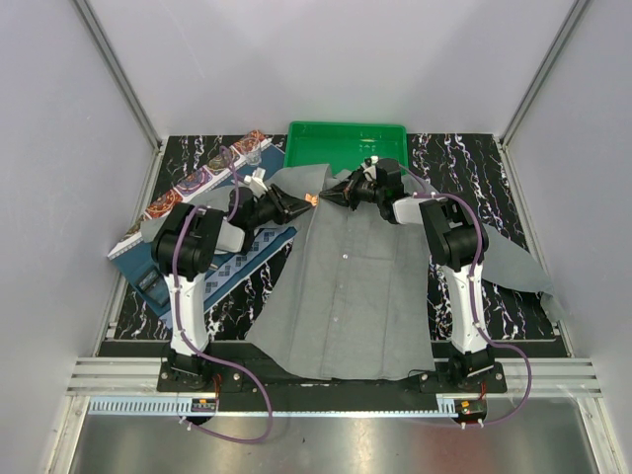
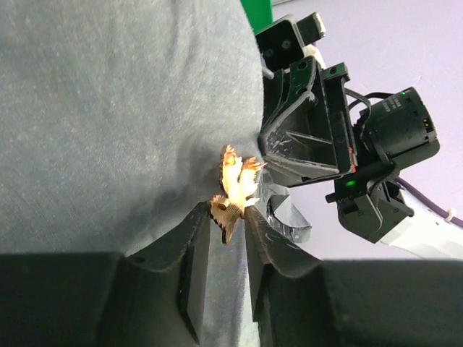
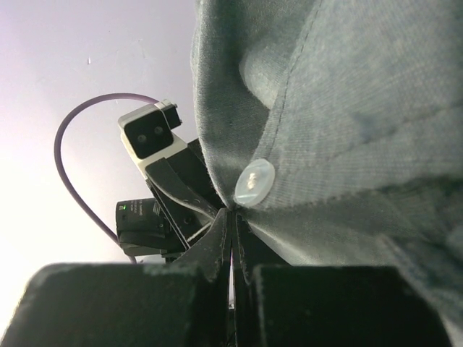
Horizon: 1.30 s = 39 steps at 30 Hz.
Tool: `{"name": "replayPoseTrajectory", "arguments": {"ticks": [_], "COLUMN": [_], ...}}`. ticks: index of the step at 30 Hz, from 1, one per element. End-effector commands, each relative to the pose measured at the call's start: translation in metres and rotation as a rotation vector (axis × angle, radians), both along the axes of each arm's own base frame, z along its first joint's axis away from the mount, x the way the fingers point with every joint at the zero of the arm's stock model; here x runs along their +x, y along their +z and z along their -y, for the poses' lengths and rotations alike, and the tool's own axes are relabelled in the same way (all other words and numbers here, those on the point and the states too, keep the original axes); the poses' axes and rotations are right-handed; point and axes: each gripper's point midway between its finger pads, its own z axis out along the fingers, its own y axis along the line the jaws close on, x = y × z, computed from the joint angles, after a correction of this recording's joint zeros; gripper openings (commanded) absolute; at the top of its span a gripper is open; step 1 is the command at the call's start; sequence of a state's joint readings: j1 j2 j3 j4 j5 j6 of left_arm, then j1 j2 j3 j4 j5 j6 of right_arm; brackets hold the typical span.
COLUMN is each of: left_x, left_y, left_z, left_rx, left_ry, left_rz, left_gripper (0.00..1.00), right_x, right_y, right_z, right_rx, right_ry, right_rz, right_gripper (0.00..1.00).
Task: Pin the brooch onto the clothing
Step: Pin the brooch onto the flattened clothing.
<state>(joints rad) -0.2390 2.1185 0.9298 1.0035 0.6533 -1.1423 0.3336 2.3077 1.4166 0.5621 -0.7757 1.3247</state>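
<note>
Right tool (image 3: 231, 217), shut, pinches the shirt (image 3: 347, 108) up; left tool (image 2: 228, 214) clamps the brooch (image 2: 237, 181) beside that fold for pinning.

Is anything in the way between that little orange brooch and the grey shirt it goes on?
Nothing visible. The brooch, held by the left gripper, sits right at the edge of the shirt, which the right gripper pinches just beside it.
</note>
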Motion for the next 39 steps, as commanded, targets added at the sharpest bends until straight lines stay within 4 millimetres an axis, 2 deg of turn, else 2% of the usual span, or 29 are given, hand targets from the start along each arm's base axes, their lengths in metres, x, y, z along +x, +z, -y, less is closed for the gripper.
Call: {"name": "replayPoseTrajectory", "arguments": {"ticks": [1, 7, 11, 12, 13, 15, 16, 21, 26, 31, 33, 35, 39], "left_x": [0.015, 0.014, 0.018, 0.018, 0.019, 0.021, 0.021, 0.022, 0.015, 0.011, 0.01, 0.01, 0.008], "left_y": [0.038, 0.037, 0.031, 0.03, 0.023, 0.022, 0.016, 0.009, 0.0, -0.007, -0.012, -0.014, -0.02], "left_z": [0.004, 0.004, 0.006, 0.007, 0.006, 0.007, 0.008, 0.013, 0.025, 0.031, 0.031, 0.03, 0.027], "left_rx": [-0.035, -0.025, 0.006, 0.011, 0.028, 0.04, 0.059, 0.092, 0.128, 0.14, 0.144, 0.15, 0.158], "left_ry": [-0.001, -0.012, -0.029, -0.033, -0.034, -0.038, -0.043, -0.063, -0.1, -0.108, -0.109, -0.109, -0.124], "left_rz": [0.176, 0.185, 0.164, 0.158, 0.14, 0.139, 0.121, 0.106, 0.095, 0.073, 0.059, 0.051, 0.039], "left_gripper": [0.25, 0.1, 0.0, 0.0, 0.0, 0.0, 0.0, 0.0, 0.0, 0.0, 0.0, 0.0, 0.0], "right_x": [-0.01, -0.008, -0.004, -0.003, -0.002, -0.002, -0.002, -0.002, -0.003, -0.006, -0.007, -0.015, -0.017], "right_y": [-0.032, -0.036, -0.031, -0.023, -0.023, -0.018, -0.019, -0.016, -0.014, 0.001, 0.009, 0.001, -0.004], "right_z": [0.006, 0.007, 0.01, 0.011, 0.014, 0.016, 0.018, 0.022, 0.025, 0.032, 0.029, 0.024, 0.01], "right_rx": [-0.038, -0.084, -0.189, -0.202, -0.227, -0.265, -0.284, -0.337, -0.398, -0.451, -0.472, -0.503, -0.52], "right_ry": [-0.018, -0.014, 0.023, 0.021, 0.013, 0.03, 0.025, 0.028, 0.026, 0.023, 0.036, 0.071, 0.117], "right_rz": [-0.144, -0.122, -0.002, 0.029, 0.033, 0.086, 0.087, 0.133, 0.174, 0.222, 0.274, 0.276, 0.289], "right_gripper": [0.0, 0.0, 0.0, 0.0, 0.0, 0.0, 0.0, 0.0, 0.0, 0.0, 0.0, 0.0, 0.0]}}
